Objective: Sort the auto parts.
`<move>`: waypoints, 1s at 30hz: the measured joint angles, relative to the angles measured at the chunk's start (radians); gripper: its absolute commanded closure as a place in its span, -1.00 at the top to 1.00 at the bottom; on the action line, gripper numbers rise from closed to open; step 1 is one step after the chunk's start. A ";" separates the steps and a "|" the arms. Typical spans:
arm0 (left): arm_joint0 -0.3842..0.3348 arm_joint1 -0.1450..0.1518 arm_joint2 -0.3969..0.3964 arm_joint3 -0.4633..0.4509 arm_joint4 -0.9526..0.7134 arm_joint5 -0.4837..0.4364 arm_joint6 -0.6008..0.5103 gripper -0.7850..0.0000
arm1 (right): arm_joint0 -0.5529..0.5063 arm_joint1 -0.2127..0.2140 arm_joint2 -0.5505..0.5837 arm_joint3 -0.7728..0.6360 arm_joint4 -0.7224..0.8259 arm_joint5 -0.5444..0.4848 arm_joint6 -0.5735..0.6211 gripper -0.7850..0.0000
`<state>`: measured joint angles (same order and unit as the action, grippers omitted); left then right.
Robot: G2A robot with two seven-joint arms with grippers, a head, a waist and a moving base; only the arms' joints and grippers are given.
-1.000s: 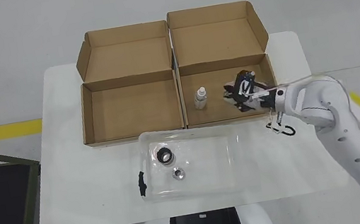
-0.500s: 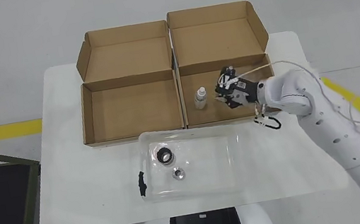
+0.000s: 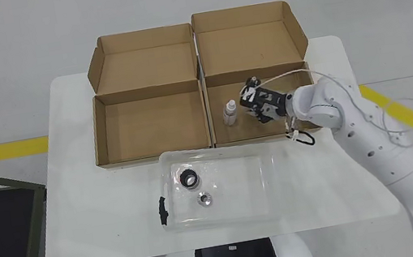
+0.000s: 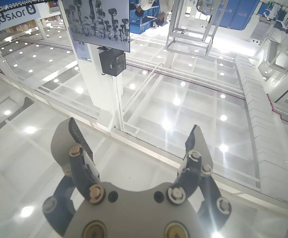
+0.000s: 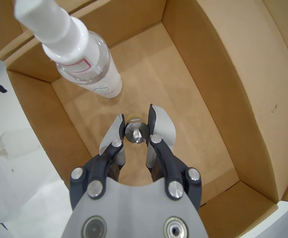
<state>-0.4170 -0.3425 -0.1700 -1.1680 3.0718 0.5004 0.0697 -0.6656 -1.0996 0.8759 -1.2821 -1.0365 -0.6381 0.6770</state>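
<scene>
White table (image 3: 89, 214); in the right box (image 5: 180, 90) the right gripper (image 5: 136, 112) narrowly grips a metal part (image 5: 135, 133), bottle (image 5: 90, 65) near, walls well apart.

Two bits (image 3: 190, 178) (image 3: 204, 199) in the clear bin (image 3: 268, 200), 6 o'clock on the table (image 3: 82, 223), too tiny to ID. Metal part (image 5: 136, 134) half buried in the right gripper (image 5: 136, 117).

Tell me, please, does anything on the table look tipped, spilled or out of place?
Nothing is spilled or damaged. The one odd item is the small spray bottle, standing upright in the right cardboard box: it hardly looks like an auto part. The right gripper holds a metal part beside it, not touching it.
</scene>
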 measured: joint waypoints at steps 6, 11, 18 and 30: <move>0.000 0.000 0.000 0.000 0.000 0.000 0.000 1.00 | 0.020 -0.014 -0.028 0.039 -0.011 0.015 -0.001 -0.35; 0.000 0.000 0.000 0.000 0.000 0.000 0.000 1.00 | 0.031 -0.023 -0.042 0.044 -0.020 0.018 -0.008 0.89; 0.000 0.000 0.000 0.000 0.000 0.000 0.000 1.00 | 0.021 -0.018 -0.019 -0.002 -0.037 0.022 -0.008 1.00; 0.000 0.000 0.000 0.000 0.000 0.000 0.000 1.00 | -0.146 0.048 0.175 -0.255 -0.026 -0.047 -0.025 1.00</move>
<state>-0.4170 -0.3425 -0.1700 -1.1680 3.0718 0.5004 0.0697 -0.8114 -1.0516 1.0506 -1.5373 -1.0625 -0.6856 0.6516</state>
